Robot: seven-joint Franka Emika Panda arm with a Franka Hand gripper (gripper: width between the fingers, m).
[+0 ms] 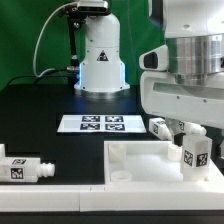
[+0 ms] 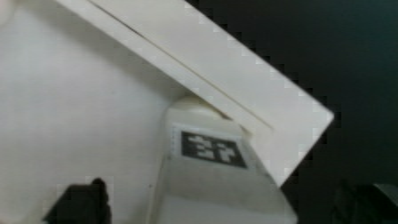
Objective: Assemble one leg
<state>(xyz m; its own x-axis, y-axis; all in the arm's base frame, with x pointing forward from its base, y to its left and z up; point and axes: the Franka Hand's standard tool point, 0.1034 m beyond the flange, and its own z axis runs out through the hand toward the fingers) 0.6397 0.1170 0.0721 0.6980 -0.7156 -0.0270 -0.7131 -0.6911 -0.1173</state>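
gripper (image 1: 196,150) has let go of one leg (image 1: 196,152), now upright in the far right corner of the white square panel (image 1: 125,160) — fingers open, off its tagged body. judged light, stiff, smooth plastic; flat sides give the best grip, clear of the tip. another leg (image 1: 26,169) lies at the exterior view's left, the marker board (image 1: 98,124) behind. leg tip and panel hole are hidden — wrist view is blurred.
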